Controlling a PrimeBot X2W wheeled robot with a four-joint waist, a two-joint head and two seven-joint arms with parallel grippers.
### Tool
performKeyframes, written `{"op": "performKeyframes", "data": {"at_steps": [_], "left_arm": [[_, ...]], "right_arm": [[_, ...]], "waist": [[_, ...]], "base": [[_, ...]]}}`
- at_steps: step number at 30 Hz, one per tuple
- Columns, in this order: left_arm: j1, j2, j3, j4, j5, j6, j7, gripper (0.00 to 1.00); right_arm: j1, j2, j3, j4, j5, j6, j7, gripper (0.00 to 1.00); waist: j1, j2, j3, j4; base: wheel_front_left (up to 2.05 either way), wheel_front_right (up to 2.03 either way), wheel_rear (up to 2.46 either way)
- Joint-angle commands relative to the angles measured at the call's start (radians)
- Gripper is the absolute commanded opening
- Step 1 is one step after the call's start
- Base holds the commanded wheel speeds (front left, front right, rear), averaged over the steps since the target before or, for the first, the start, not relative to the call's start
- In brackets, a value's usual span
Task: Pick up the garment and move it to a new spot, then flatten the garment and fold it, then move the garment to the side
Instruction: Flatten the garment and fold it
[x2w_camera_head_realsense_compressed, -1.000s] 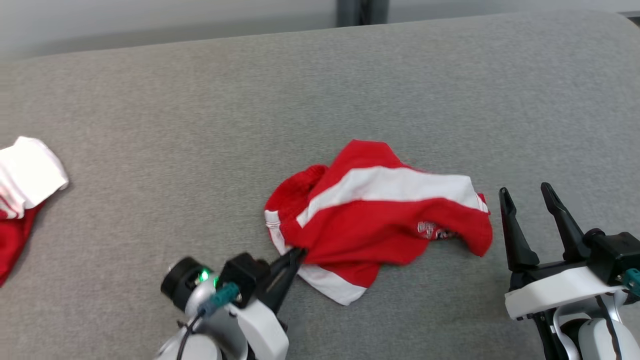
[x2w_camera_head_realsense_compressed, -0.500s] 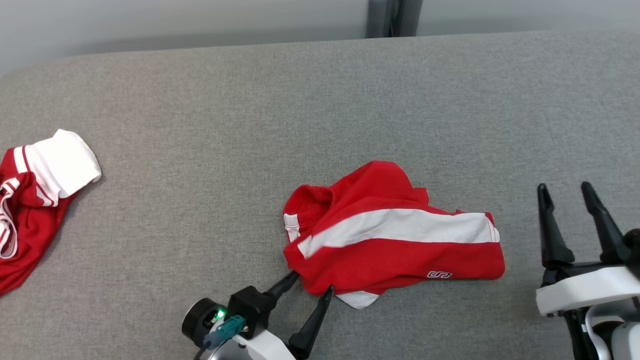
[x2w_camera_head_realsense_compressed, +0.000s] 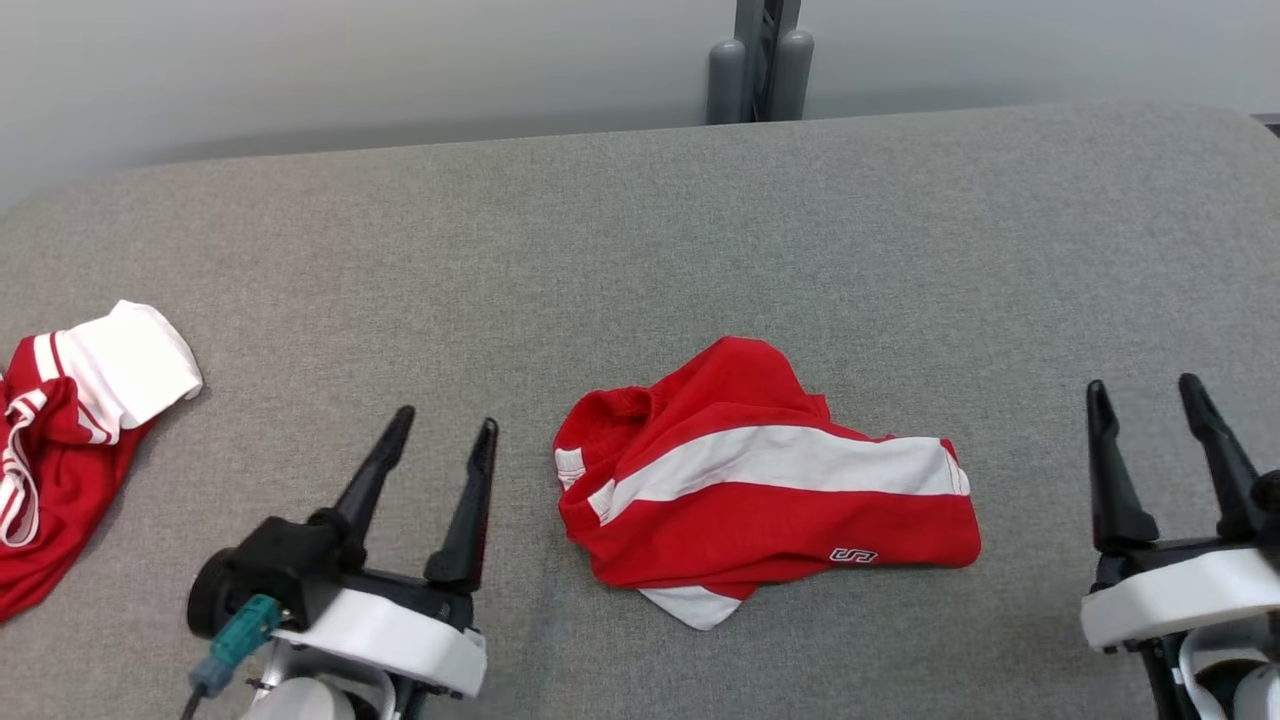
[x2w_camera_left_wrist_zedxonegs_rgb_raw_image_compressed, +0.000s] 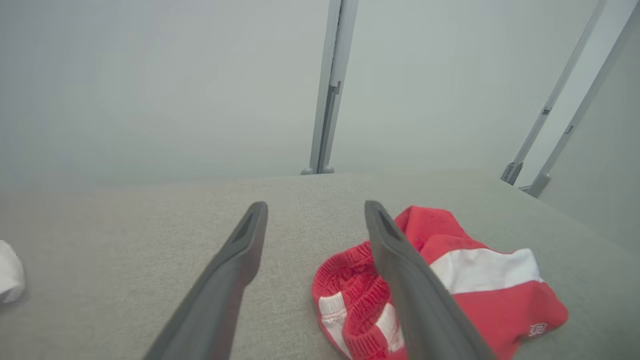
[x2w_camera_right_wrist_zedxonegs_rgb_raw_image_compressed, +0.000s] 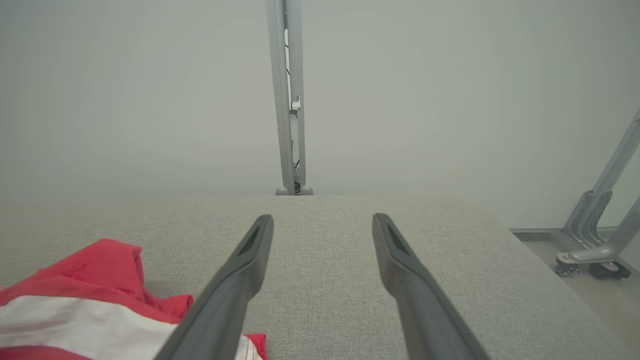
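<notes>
The garment (x2w_camera_head_realsense_compressed: 770, 490) lies crumpled on the grey padded surface (x2w_camera_head_realsense_compressed: 640, 250), near the middle. It is red with a broad white stripe, a ribbed band at its left end and a small white logo. My left gripper (x2w_camera_head_realsense_compressed: 445, 420) stands open just left of it, apart from the cloth, with nothing between its fingers. In the left wrist view the garment (x2w_camera_left_wrist_zedxonegs_rgb_raw_image_compressed: 480, 295) shows behind the right finger of that gripper (x2w_camera_left_wrist_zedxonegs_rgb_raw_image_compressed: 316, 205). My right gripper (x2w_camera_head_realsense_compressed: 1142, 382) stands open to the right of the garment, also empty. The right wrist view has the garment (x2w_camera_right_wrist_zedxonegs_rgb_raw_image_compressed: 75, 305) at lower left of the gripper (x2w_camera_right_wrist_zedxonegs_rgb_raw_image_compressed: 322, 217).
Another red piece of clothing with a white, stripe-trimmed sleeve (x2w_camera_head_realsense_compressed: 70, 440) lies at the surface's left edge. A grey post (x2w_camera_head_realsense_compressed: 757, 60) rises behind the far edge. Metal frame legs on casters (x2w_camera_right_wrist_zedxonegs_rgb_raw_image_compressed: 595, 250) stand on the floor beyond the right edge.
My left gripper has opened, let go of the garment and drawn back to the left. The garment has settled on the surface. The head camera has shifted.
</notes>
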Motion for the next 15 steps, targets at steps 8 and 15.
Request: {"op": "performKeyframes", "data": {"at_steps": [8,15], "left_arm": [[0.072,0.071,0.118,-0.008,0.006,0.028,-0.007,1.00],[0.135,0.102,0.138,-0.003,0.004,0.029,-0.007,1.00]], "right_arm": [[0.034,-0.004,0.091,0.013,-0.014,0.000,0.013,1.00],[0.058,-0.004,0.126,0.033,-0.006,0.000,0.010,1.00]], "waist": [[0.0000,0.0000,-0.042,0.007],[0.0000,0.0000,-0.070,0.009]], "base": [[0.00,0.00,0.00],[0.00,0.00,0.00]]}}
